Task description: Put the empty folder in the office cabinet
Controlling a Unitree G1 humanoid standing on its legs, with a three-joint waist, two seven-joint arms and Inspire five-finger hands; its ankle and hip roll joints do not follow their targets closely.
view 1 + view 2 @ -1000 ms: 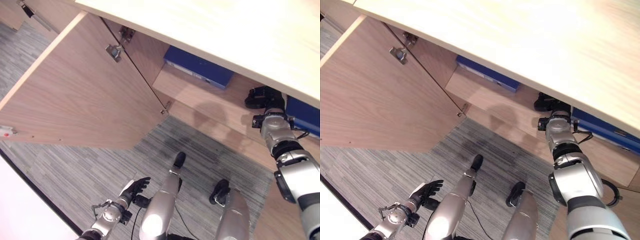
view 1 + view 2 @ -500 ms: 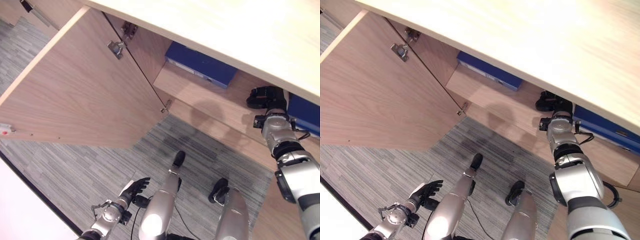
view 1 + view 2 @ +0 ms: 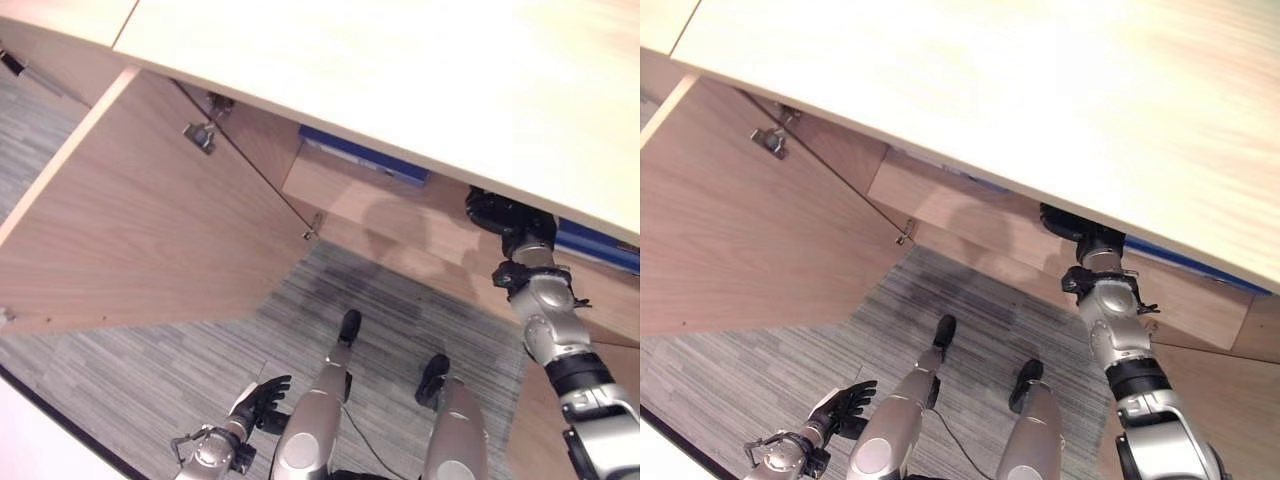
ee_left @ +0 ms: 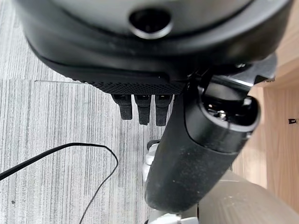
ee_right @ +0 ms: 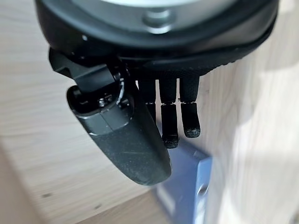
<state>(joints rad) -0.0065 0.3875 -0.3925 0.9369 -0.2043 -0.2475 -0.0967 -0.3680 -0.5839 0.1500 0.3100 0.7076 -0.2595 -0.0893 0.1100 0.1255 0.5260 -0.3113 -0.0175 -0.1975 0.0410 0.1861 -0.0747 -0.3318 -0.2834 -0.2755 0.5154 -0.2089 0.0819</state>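
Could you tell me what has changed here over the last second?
Mostly the camera has shifted, so the whole scene sits differently. The right hand is still reached into the cabinet under its top, by a blue folder, its fingers closed and holding nothing. The left hand still hangs open over the carpet. The cabinet door stays open, and the other folder stays on its shelf.

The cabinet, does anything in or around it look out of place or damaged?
Nothing stands out. The cabinet door hangs open, blue folders lie flat on the shelf, and the right hand reaches inside.
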